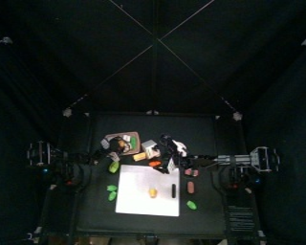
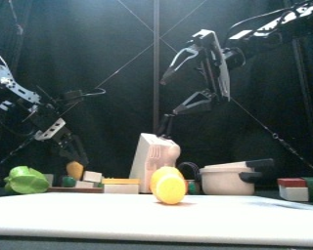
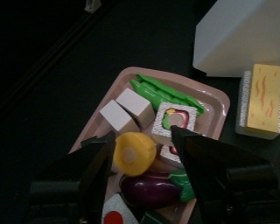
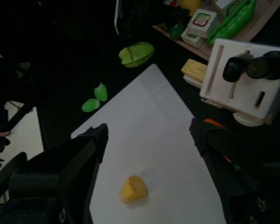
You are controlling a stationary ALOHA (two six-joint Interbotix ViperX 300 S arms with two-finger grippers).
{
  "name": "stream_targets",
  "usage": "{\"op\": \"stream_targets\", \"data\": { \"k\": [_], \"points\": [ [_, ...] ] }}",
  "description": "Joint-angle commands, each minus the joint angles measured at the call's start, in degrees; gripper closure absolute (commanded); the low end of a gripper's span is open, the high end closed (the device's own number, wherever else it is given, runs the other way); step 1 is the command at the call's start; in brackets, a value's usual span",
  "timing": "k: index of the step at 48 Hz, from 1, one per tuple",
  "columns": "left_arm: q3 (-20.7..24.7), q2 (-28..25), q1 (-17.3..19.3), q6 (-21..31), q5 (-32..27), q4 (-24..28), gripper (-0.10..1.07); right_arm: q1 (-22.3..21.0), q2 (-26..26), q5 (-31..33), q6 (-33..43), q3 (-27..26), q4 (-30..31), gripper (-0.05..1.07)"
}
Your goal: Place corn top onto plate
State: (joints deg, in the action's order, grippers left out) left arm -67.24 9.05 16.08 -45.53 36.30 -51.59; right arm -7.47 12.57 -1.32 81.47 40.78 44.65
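Black curtains close in a small black table, where a flat white rectangular cutting board lies at the front. On it sits a smooth, rounded yellow piece, alone on the matte white surface. Behind it stands a white knife block beside a lidded white pot. Over a pink tray of glossy toy foods, the left gripper hangs with jaws spread, empty. High above the board, the right gripper is likewise parted, holding nothing.
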Motion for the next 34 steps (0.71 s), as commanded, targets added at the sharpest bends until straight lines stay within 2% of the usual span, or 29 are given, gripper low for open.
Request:
{"op": "stream_targets", "data": {
  "k": [1, 34],
  "points": [
    [0.9, 0.2, 0.4, 0.1, 0.2, 0.1, 0.09, 0.0, 0.8, -0.2, -0.1, -1.6, 0.0, -0.01],
    [0.5, 3.2, -0.2, 0.1, 0.2, 0.7, 0.09, 1.0, 0.6, 2.3, 0.0, -1.2, 0.0, -0.01]
  ]
}}
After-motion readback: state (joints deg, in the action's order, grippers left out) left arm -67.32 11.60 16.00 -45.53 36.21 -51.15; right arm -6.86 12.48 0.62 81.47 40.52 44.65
